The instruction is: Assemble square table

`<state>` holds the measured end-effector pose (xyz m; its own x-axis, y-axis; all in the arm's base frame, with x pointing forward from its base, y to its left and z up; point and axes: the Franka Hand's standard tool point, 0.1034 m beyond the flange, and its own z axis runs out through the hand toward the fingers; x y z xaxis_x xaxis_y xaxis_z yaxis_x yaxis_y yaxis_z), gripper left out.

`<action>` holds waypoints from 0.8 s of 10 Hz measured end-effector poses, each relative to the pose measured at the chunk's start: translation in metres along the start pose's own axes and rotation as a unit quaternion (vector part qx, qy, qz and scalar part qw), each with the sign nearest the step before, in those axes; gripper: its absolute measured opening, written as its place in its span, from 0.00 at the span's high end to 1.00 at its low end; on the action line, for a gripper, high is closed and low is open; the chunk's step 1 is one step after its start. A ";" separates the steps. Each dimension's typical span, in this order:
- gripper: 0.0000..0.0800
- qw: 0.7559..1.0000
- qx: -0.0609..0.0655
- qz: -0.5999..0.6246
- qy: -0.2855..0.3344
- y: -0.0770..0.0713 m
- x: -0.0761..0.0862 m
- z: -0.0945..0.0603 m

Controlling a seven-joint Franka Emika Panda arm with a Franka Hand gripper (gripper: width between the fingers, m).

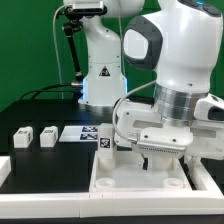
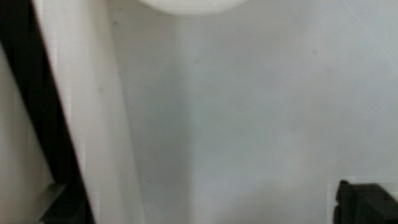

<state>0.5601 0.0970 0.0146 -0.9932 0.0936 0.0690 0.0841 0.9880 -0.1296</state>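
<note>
The square table's white slab lies at the front of the black table, its raised rim showing. My gripper hangs low over the slab's far part, close to its surface. In the wrist view the slab fills nearly the whole picture, with a round corner socket at one edge. My gripper is open: its dark fingertips stand far apart at the picture's sides, with nothing between them but the slab below. Two white peg legs lie at the exterior view's left. A third tagged leg stands by the slab's far corner.
The marker board lies flat behind the slab, between the legs and my arm. A white border rail sits at the exterior view's left edge. The arm's white base stands at the back, with cables beside it.
</note>
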 end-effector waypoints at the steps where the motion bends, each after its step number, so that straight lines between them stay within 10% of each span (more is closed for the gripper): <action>1: 0.19 1.000 0.000 0.000 0.000 0.000 0.000 0.000; 5: 0.19 1.000 0.000 0.001 0.000 -0.001 -0.001 -0.001; 8: 0.19 0.999 0.018 0.014 -0.035 -0.025 -0.005 -0.051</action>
<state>0.5674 0.0785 0.0683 -0.9938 0.1111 -0.0049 0.1103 0.9800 -0.1655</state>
